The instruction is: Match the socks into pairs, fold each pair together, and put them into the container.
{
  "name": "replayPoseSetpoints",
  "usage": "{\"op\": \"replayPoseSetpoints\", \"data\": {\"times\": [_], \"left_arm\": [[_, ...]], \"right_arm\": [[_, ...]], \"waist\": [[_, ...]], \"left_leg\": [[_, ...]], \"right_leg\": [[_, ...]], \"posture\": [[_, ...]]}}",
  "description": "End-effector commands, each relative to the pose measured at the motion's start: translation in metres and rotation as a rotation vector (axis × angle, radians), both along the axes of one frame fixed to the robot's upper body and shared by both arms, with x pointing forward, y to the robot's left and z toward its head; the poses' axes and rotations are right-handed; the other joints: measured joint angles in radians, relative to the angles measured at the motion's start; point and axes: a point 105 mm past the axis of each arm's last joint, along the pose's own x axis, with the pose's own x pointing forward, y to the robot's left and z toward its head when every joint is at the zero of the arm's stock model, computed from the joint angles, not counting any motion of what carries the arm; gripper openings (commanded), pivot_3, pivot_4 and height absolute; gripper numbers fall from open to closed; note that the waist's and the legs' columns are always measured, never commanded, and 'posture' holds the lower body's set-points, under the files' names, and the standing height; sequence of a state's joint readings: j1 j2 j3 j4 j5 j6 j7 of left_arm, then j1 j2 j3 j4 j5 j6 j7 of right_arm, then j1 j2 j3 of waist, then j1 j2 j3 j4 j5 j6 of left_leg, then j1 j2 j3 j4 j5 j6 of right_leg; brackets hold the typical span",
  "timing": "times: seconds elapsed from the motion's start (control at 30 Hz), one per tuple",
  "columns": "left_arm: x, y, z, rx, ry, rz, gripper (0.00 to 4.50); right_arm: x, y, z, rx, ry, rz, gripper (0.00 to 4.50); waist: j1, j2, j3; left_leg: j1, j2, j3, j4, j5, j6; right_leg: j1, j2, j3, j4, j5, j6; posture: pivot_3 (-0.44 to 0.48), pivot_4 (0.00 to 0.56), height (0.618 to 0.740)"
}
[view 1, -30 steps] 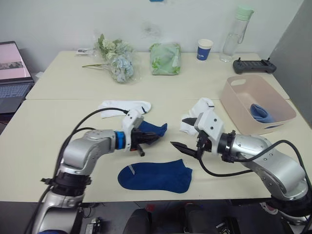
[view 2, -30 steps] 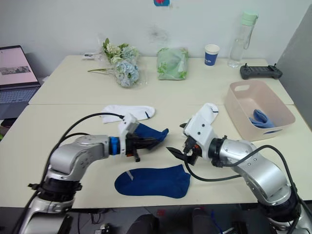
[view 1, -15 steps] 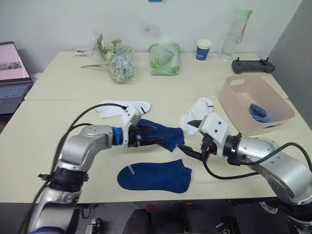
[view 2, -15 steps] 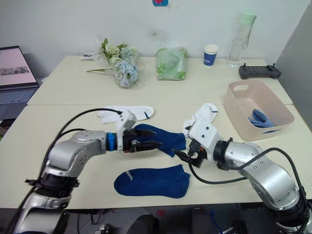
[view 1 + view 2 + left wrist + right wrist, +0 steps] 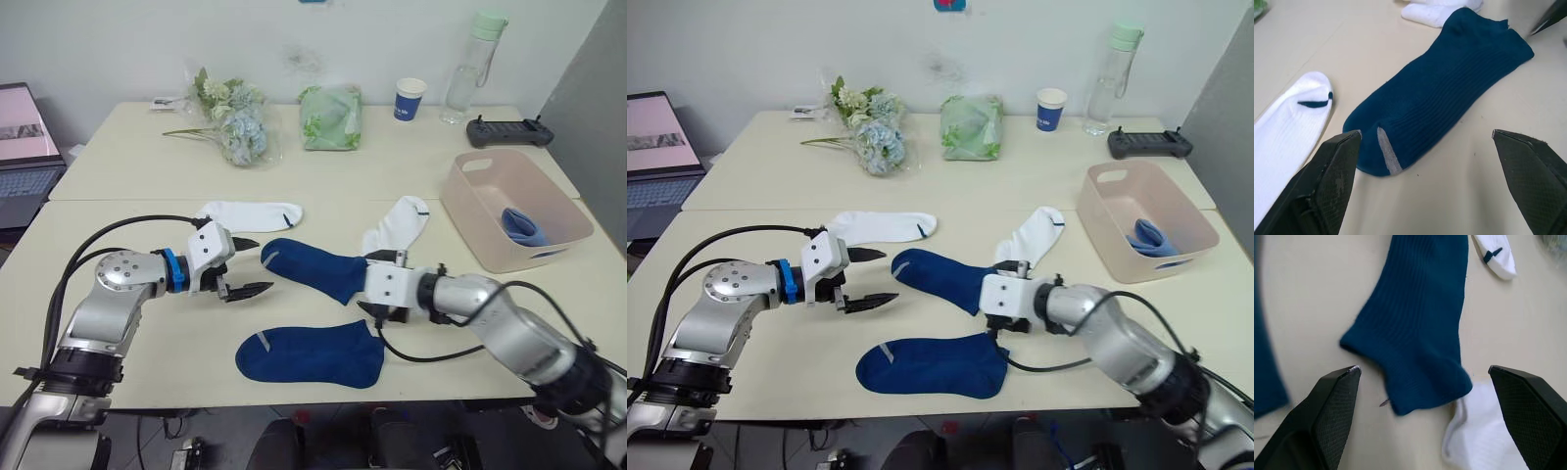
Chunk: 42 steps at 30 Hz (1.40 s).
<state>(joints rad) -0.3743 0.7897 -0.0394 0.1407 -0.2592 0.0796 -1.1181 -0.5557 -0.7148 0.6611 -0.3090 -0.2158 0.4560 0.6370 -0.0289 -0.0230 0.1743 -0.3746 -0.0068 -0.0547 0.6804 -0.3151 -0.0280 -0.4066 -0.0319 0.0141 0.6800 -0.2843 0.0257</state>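
Both claws hang released over the tabletop (image 5: 118, 211): the left claw (image 5: 247, 266) has its fingers spread wide at 9 o'clock of the upper navy sock (image 5: 313, 266), and the right claw (image 5: 375, 311) is spread open in its wrist view, low at that sock's 4 o'clock end, gripping nothing.

At 3 o'clock on the tabletop stands the pink container (image 5: 470, 211), with a light blue sock (image 5: 524, 227) bunched inside it near the front wall.

Near the front edge, at 6 o'clock, a second navy sock (image 5: 312, 356) lies flat, well apart from the upper one, which lies stretched out slantwise in the middle.

One white sock (image 5: 250, 212) lies flat at 11 o'clock of the upper navy sock, its dark toe mark near that sock's toe. Another white sock (image 5: 397, 223) lies at 1 o'clock, its lower end touching the navy sock's cuff.

Along the far side sit a flower bunch (image 5: 233, 122), a green bag (image 5: 331, 116), a blue cup (image 5: 410, 98), a bottle (image 5: 472, 67) and a dark controller (image 5: 507, 130).
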Motion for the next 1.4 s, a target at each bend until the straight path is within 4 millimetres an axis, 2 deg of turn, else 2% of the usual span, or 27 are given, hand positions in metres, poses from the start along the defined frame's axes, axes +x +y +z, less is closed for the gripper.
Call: {"op": "replayPoseSetpoints", "data": {"times": [0.03,0.07,0.13,0.33,0.47,0.5,0.67,0.73,0.8,1.07,1.17,1.4], "left_arm": [[0.0,0.01,0.005,-0.003,-0.031,0.017,4.47],[0.0,0.013,0.004,-0.002,-0.03,0.021,4.47],[0.002,0.018,0.003,-0.001,-0.032,0.032,4.5],[0.01,0.028,-0.003,0.041,-0.049,0.038,4.5],[0.027,0.034,-0.007,0.125,-0.075,0.02,4.5],[0.03,0.033,-0.006,0.132,-0.088,0.014,4.5],[0.043,0.026,-0.007,0.194,-0.147,-0.035,4.5],[0.046,0.008,-0.01,0.206,-0.164,-0.102,4.5],[0.048,-0.001,-0.013,0.213,-0.172,-0.134,4.5],[0.063,-0.016,-0.013,0.265,-0.234,-0.133,4.5],[0.063,-0.01,-0.013,0.292,-0.226,-0.126,3.92],[0.058,-0.004,-0.008,0.273,-0.192,-0.141,1.71]], "right_arm": [[0.006,0.006,0.005,-0.027,-0.057,0.044,4.5],[0.007,0.008,0.005,-0.025,-0.06,0.054,4.5],[0.008,0.013,0.005,-0.024,-0.061,0.081,3.88],[0.001,0.027,0.007,0.055,-0.008,0.116,1.71],[-0.001,0.023,0.01,0.131,0.058,0.082,0.26],[-0.001,0.021,0.011,0.142,0.067,0.076,0.03],[-0.003,0.015,0.018,0.194,0.112,0.069,0.03],[-0.007,0.02,0.029,0.279,0.164,0.062,0.03],[-0.008,0.022,0.036,0.322,0.191,0.059,0.03],[-0.012,0.029,0.057,0.41,0.238,0.064,0.03],[-0.014,0.03,0.058,0.413,0.242,0.063,0.0],[-0.016,0.028,0.055,0.414,0.248,0.053,0.0]], "waist": [[0.0,0.0,0.0],[0.0,0.0,0.0],[0.0,0.0,0.0],[0.0,0.0,0.0],[0.004,0.0,0.0],[0.005,0.0,0.0],[0.003,0.0,0.0],[0.002,0.0,0.0],[0.002,-0.001,0.0],[0.0,-0.001,0.0],[-0.001,-0.001,-0.001],[-0.001,-0.001,0.0]], "left_leg": [[0.0,0.0,0.0,0.0,0.0,0.0],[0.0,0.0,0.0,0.0,0.0,0.0],[0.001,0.0,-0.001,0.0,0.0,0.0],[0.001,0.001,-0.001,0.0,0.0,0.0],[0.0,0.0,-0.001,0.0,0.0,0.0],[0.0,0.0,-0.001,0.0,0.0,0.0],[0.0,-0.001,0.001,0.001,0.0,0.0],[0.0,0.0,0.0,0.001,0.0,0.0],[0.0,0.0,0.0,0.001,0.0,0.0],[0.001,0.0,-0.001,0.001,0.0,0.0],[0.001,0.0,-0.001,0.001,0.0,0.0],[0.001,0.0,-0.001,0.001,0.0,0.0]], "right_leg": [[0.0,0.0,0.0,0.0,0.0,0.0],[0.0,0.0,0.0,0.0,0.0,0.0],[0.0,0.0,-0.001,0.001,0.0,0.0],[0.0,0.002,-0.001,0.002,0.001,-0.001],[0.0,0.003,-0.004,0.002,0.001,-0.001],[0.0,0.003,-0.005,0.001,0.001,-0.001],[0.0,0.004,-0.004,0.001,0.001,-0.001],[0.0,0.004,-0.005,0.001,0.001,-0.001],[0.0,0.004,-0.005,0.001,0.001,-0.001],[0.0,0.003,-0.005,0.003,0.001,-0.001],[0.0,0.003,-0.005,0.003,0.001,-0.001],[0.0,0.003,-0.005,0.003,0.001,-0.001]], "posture": [[0.0,0.15,0.74],[0.0,0.15,0.74],[0.0,0.15,0.74],[0.0,0.15,0.74],[0.0,0.15,0.74],[0.0,0.15,0.74],[0.0,0.15,0.74],[0.0,0.15,0.74],[0.0,0.15,0.74],[0.0,0.15,0.74],[0.0,0.15,0.74],[0.0,0.15,0.74]]}}
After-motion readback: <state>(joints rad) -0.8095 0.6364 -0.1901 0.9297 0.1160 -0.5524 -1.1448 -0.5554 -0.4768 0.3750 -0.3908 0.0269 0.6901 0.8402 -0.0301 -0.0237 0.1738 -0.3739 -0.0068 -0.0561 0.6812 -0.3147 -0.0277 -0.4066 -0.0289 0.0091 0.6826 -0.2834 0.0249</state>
